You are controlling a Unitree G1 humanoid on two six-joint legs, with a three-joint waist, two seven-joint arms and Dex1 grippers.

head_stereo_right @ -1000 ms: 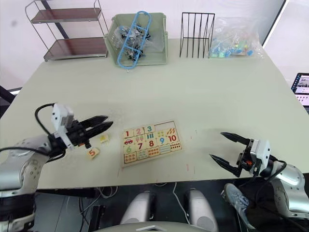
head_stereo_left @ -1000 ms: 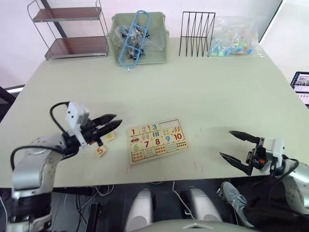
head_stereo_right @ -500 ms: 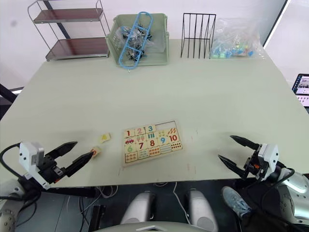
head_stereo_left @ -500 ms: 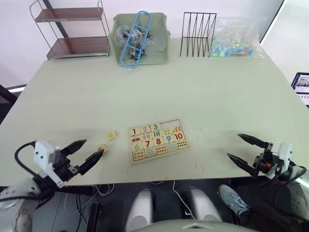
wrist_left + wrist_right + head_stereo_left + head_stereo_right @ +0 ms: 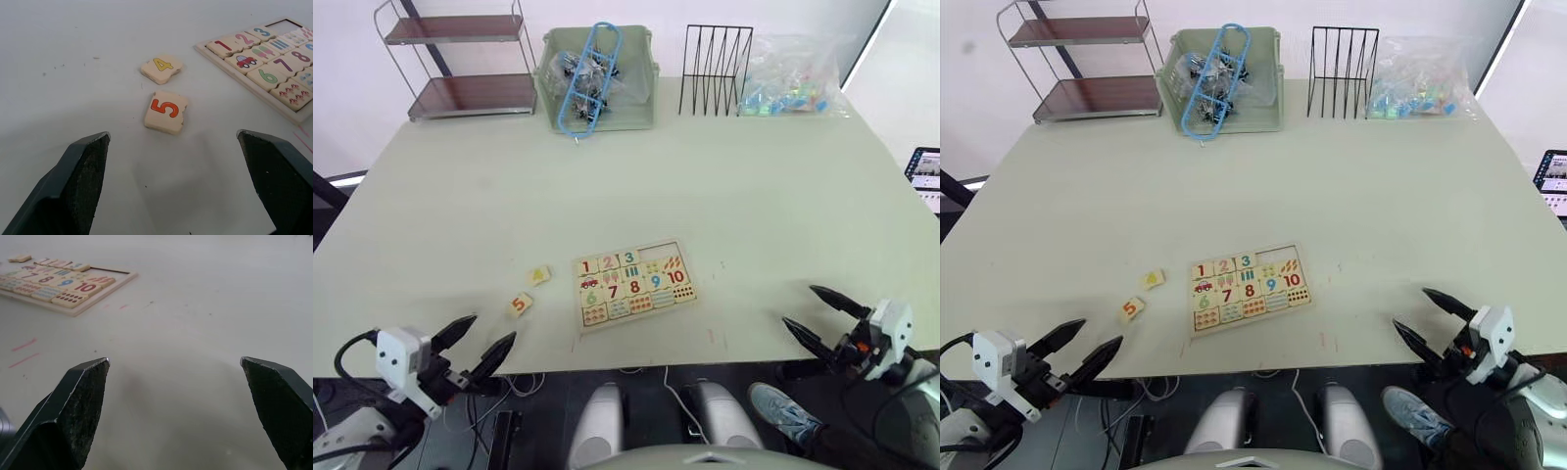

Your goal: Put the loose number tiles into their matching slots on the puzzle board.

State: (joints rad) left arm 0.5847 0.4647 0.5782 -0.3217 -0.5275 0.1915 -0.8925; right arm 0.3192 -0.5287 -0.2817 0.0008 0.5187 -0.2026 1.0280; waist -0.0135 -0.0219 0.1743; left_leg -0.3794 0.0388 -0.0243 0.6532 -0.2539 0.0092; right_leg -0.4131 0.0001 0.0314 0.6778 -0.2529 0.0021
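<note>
Your left gripper (image 5: 475,346) spread, empty, low off the table's near-left edge | right gripper (image 5: 825,315) spread, empty, off the near-right edge | both pulled back toward you since earlier | tiles 5 (image 5: 166,110) and 4 (image 5: 161,68) loose just left of puzzle board (image 5: 630,282) | board holds 1, 2, 3; two slots (image 5: 651,250) bare | far green bin (image 5: 597,83) holds clips.
</note>
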